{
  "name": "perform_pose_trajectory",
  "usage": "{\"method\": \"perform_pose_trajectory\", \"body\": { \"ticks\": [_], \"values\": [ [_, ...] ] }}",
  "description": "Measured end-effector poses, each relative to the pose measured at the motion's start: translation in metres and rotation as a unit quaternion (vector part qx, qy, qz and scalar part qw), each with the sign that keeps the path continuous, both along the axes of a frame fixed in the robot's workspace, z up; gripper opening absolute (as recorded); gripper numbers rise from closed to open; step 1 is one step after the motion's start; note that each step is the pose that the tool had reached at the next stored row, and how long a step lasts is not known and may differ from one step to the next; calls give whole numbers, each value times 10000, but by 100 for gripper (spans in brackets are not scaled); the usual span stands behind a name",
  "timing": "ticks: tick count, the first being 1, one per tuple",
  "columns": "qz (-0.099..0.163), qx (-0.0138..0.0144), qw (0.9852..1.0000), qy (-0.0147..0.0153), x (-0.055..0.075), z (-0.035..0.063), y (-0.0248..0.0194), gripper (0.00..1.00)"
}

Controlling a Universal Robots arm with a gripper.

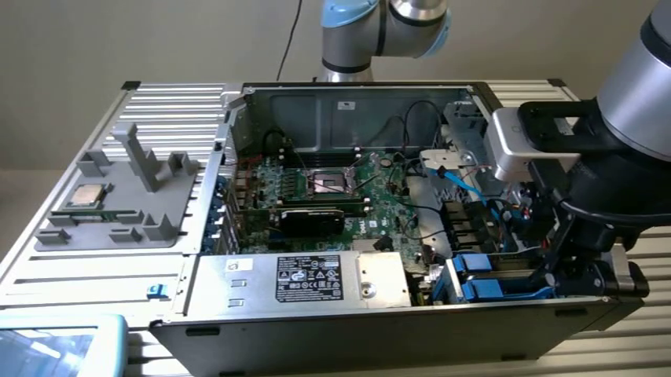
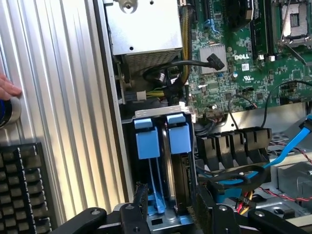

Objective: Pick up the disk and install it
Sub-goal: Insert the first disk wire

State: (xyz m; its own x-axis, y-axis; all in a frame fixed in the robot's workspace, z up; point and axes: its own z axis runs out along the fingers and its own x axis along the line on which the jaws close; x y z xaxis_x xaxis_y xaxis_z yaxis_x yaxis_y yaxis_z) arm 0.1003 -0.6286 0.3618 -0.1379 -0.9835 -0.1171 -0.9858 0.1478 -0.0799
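An open desktop computer case [image 1: 199, 310] of dark sheet metal lies on its side on a ribbed aluminium table [image 1: 94, 279]. Inside it are a green motherboard [image 1: 346, 196] studded with small parts and a boxy silver power supply [image 1: 314, 279] with a black label.

At the exterior view's right, a grey and black robot arm reaches down to the drive bay in the case's corner. In the wrist view the gripper [image 2: 170, 207] shows two black, rubbery fingers [image 2: 141, 202] spread apart, one to each side of the bay's end. They seem to clasp the disk's bracket.

The disk [image 2: 147, 144] stands on edge in that bay, in the slot beside the case wall. Its bright blue plastic bracket has a blocky tab and two thin rails that run to just between the fingers. A second blue tab [image 2: 178, 139] sits in the next slot.

A flat blue cable [image 2: 287, 151] curves over the black connectors nearby. On the table outside the case lie a grey moulded tray [image 1: 115, 212] holding a small square silver chip [image 1: 86, 196], and a black keyboard [image 2: 19, 190], with a person's fingertip [image 2: 7, 88] beyond it
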Motion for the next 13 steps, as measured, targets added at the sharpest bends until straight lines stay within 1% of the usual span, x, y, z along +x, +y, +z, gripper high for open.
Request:
{"method": "perform_pose_trajectory", "body": {
  "ticks": [1, 2, 3, 4, 7, 13],
  "values": [
    [50, 20, 10000, 0, 0, -5, 0, 52],
    [93, 56, 9999, 0, 0, -8, 0, 52],
    [121, 81, 9999, 0, 2, -8, 1, 52],
    [146, 96, 9998, 0, 5, -8, 2, 52],
    [201, 101, 9997, 0, 6, -9, 4, 52],
    [340, 102, 9994, -1, 16, -17, 47, 52]
  ]
}}
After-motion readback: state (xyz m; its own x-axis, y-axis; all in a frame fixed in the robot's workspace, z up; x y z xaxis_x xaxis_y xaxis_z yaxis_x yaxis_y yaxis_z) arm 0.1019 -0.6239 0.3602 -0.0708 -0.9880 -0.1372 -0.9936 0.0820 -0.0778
